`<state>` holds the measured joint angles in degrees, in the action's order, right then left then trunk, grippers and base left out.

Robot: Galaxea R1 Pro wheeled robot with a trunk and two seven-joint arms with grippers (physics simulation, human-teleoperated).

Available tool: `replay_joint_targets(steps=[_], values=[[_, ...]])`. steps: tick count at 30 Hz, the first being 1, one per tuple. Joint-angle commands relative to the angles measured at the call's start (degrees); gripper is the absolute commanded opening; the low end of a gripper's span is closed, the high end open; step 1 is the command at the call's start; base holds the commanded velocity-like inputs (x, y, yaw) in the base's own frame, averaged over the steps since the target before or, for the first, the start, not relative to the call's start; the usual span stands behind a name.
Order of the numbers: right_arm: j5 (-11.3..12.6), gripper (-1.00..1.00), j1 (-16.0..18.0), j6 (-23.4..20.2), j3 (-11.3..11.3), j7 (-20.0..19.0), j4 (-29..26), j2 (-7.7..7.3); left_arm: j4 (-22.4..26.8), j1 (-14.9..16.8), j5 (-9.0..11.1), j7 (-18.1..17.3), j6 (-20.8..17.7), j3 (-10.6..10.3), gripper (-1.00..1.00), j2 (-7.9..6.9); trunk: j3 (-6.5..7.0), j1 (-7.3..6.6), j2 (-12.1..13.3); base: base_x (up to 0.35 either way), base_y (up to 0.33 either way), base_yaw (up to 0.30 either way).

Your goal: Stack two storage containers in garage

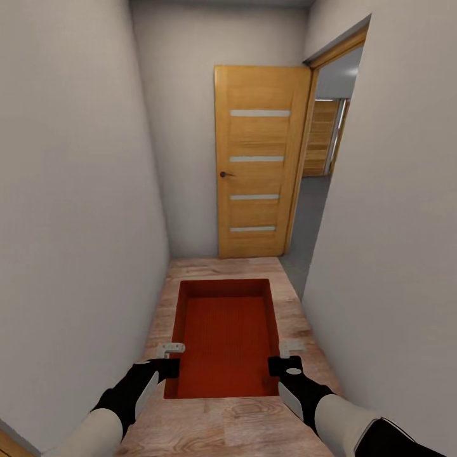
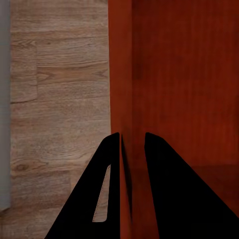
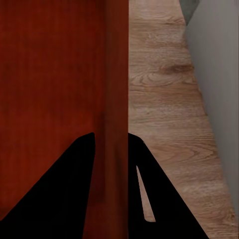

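Nearest the head camera are the two arms, pale sleeves ending in black jaws. The left gripper (image 1: 170,365) is clamped on the left wall of a storage container (image 1: 226,336), near the corner closest to the robot; the right gripper (image 1: 282,365) is clamped on the opposite wall at about the same spot. The left wrist view shows this plainly: the left gripper (image 2: 132,144) has one black finger outside the orange-red wall and one inside, with the storage container (image 2: 184,84) floor beyond it. The right wrist view matches it, the right gripper (image 3: 110,142) straddling the wall with the storage container (image 3: 50,74) interior on one side and planks on the other. So both sets of jaws are closed on the bin's side walls.

The bin lies between the two jaws, open top up, long axis pointing away from the robot, over a light wood-plank floor (image 1: 222,425). Whether it rests on the planks or is lifted, I cannot tell.

Ahead of the jaws runs a narrow corridor between a pale wall (image 1: 76,209) on the left and another on the right. Past the bin's far end stands a light-wood door (image 1: 257,171) with four pale horizontal strips and a dark handle. Beside it, on the right-jaw side, an open doorway (image 1: 320,184) shows a grey floor (image 1: 308,222) beyond.
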<state>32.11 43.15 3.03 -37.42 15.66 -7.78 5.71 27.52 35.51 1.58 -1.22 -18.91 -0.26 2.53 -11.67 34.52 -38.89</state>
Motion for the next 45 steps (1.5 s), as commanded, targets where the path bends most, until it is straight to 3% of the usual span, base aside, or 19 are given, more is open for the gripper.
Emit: replay_joint_targets(steps=[1, 45], values=[[-0.4, -1.0, 0.1, 2.5, 2.8, 1.9, 0.0, -0.79, 0.0, 0.0, 0.4, 0.2, -0.3, 0.4, -1.0, -0.07, -0.08, 0.05, -0.1, 0.322, 0.081, 0.0], [-0.5, -1.0, 0.1, 2.6, 2.8, 1.9, 0.0, -0.78, 0.0, 0.0, 0.4, 0.2, 0.0, 0.4, -1.0, -0.07, -0.08, 0.05, -0.1, 0.322, 0.007, 0.0]])
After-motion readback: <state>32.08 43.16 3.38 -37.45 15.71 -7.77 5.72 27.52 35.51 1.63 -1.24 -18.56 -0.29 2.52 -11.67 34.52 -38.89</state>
